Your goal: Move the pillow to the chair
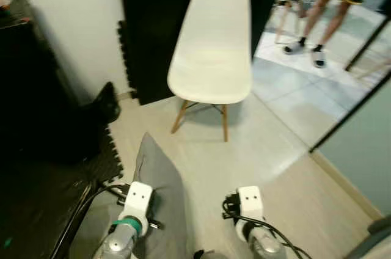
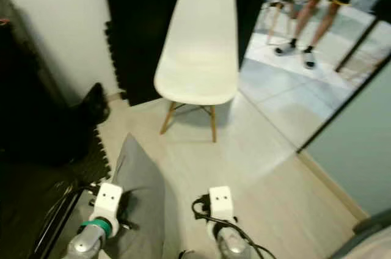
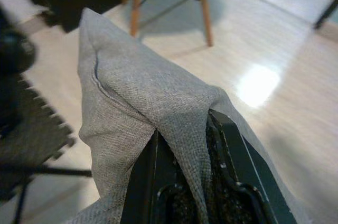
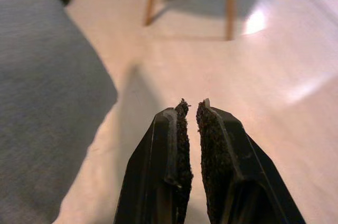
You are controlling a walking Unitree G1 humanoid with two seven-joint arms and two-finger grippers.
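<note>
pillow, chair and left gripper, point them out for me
pillow (image 1: 160, 176), left eye view, on the grey fabric near its upper end
chair (image 1: 211, 66), left eye view, on the bare white seat
left gripper (image 3: 182, 145), left wrist view, between the two black fingers pinching the pillow's fabric

Home room: chair (image 1: 211, 45), floor mats (image 1: 91, 161)

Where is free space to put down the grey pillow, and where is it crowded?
The moulded white chair has a bare seat. The pale floor between its wooden legs and the grippers is open too. The left side is crowded by dark foam mats. The left gripper holds the grey fabric pillow.
</note>
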